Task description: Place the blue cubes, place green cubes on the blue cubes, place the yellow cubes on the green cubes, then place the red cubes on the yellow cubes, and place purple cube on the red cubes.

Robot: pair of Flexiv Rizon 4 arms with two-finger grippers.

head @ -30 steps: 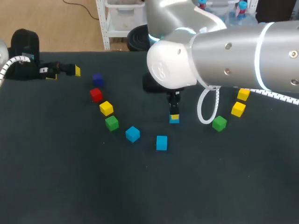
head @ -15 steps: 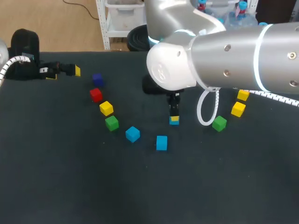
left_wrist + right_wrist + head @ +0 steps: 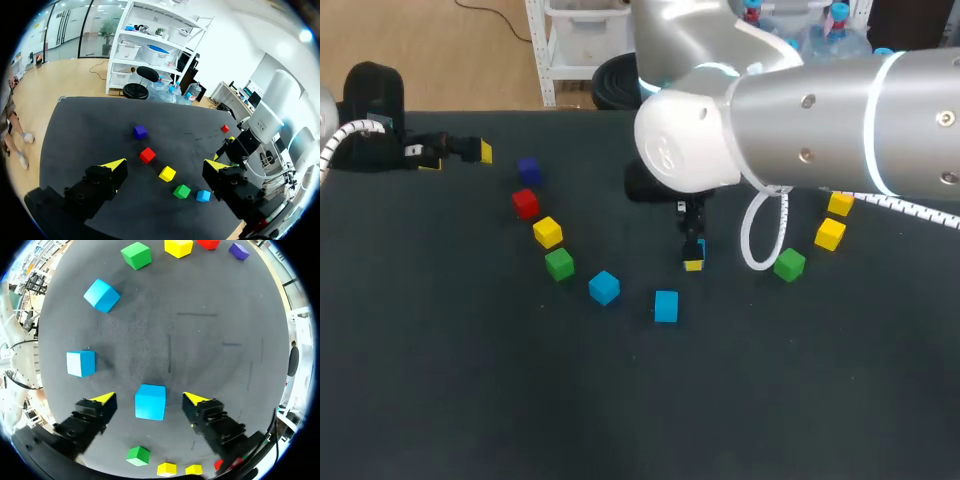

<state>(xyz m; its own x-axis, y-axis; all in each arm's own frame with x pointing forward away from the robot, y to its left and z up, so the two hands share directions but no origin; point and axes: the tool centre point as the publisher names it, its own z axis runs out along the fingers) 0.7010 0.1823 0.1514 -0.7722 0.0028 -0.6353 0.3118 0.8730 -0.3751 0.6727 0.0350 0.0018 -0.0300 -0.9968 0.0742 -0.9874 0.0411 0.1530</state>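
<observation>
Jaws of the right gripper (image 3: pixel 149 399) stand released, both clear of the blue cube (image 3: pixel 150 401) lying between them. If one finger lands first on closing, the cube may skid or twist. The left gripper (image 3: pixel 165 165) is released and empty.

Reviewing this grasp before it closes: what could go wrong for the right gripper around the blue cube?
The right gripper is open, with gaps on both sides of the blue cube; if one finger lands first, the cube may twist or slide rather than get pinched. A second blue cube lies close beside one finger, so a sideways move at this height could knock it.
</observation>
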